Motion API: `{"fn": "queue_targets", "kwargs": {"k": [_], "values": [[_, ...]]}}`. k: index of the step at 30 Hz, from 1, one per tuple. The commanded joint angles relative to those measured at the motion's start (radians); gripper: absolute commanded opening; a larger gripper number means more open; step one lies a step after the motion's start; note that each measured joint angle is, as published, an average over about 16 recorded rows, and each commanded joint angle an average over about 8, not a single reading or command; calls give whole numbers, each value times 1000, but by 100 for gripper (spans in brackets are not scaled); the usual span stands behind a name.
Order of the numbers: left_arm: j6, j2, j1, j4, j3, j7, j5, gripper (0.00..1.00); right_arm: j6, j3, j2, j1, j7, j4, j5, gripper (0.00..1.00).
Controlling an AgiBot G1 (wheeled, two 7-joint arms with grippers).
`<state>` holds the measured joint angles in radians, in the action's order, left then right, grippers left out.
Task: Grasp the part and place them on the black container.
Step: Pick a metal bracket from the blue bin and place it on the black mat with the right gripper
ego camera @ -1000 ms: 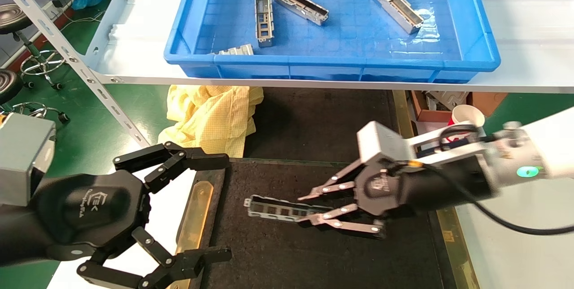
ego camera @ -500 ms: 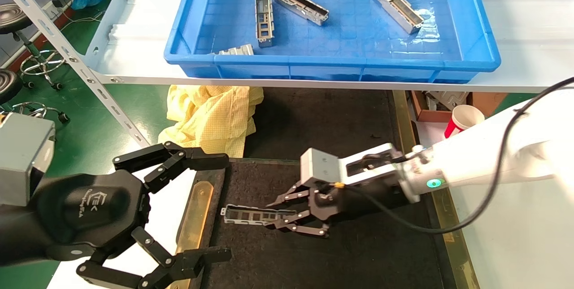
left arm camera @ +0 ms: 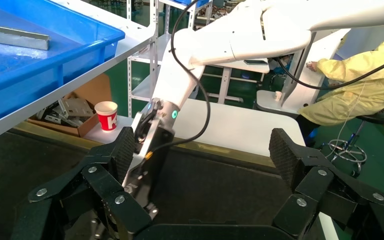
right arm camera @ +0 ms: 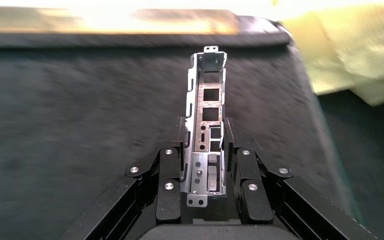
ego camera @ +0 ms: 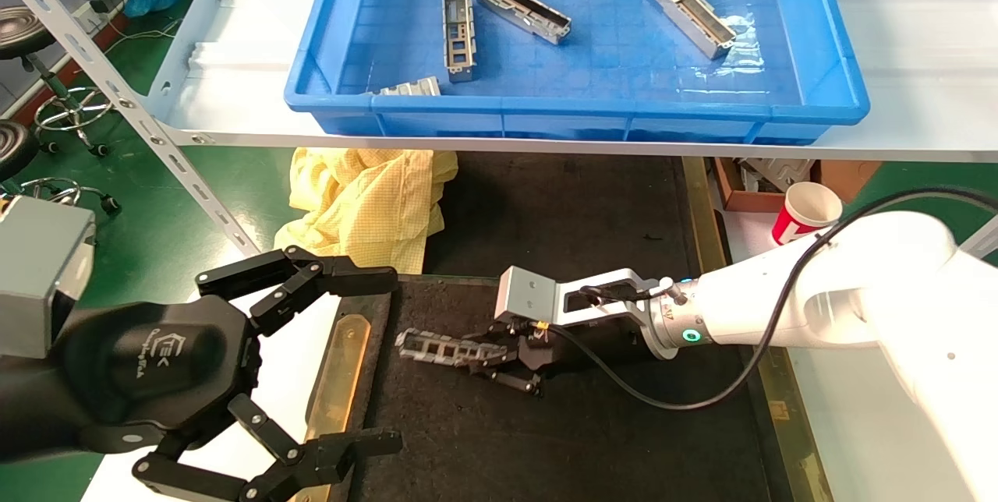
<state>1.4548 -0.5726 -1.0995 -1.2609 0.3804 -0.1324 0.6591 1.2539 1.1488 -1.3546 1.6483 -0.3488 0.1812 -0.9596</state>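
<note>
**Right arm carries the part across the black tray**

Since the earlier frame the right gripper (ego camera: 499,358) has travelled further toward the robot's left and sunk lower over the black container (ego camera: 624,440), taking the part (ego camera: 437,348) with it. Its fingers (right arm camera: 170,185) pinch the part from both sides near one end; the rest of the grey channel juts out beyond the fingertips, its row of rectangular cut-outs plain in the right wrist view (right arm camera: 207,110). The part sits low over the left portion of the tray, near the brass strip (ego camera: 337,377) on that side; whether it touches the matte floor cannot be told.

The left gripper (ego camera: 312,362) hangs parked at the tray's left edge, fingers (left arm camera: 287,157) spread wide around nothing.

On the white shelf (ego camera: 897,58) above stands a blue crate (ego camera: 546,108) with four more metal pieces inside. A yellow cloth (ego camera: 366,202) lies crumpled behind the tray, and a paper cup (ego camera: 803,210) stands to the right.
</note>
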Motion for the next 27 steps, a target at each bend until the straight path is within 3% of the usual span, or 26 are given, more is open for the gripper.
{"fn": "queue_targets", "kwargs": {"k": [1, 5, 27], "values": [[0, 0, 0, 0, 0, 0, 0, 100, -54, 0, -1, -12, 1, 12, 1, 0], [0, 0, 0, 0, 0, 0, 0, 100, -93, 4, -1, -25, 9, 42, 8, 0], [0, 0, 0, 0, 0, 0, 0, 100, -135, 57, -4, -47, 31, 129, 22, 0]]}}
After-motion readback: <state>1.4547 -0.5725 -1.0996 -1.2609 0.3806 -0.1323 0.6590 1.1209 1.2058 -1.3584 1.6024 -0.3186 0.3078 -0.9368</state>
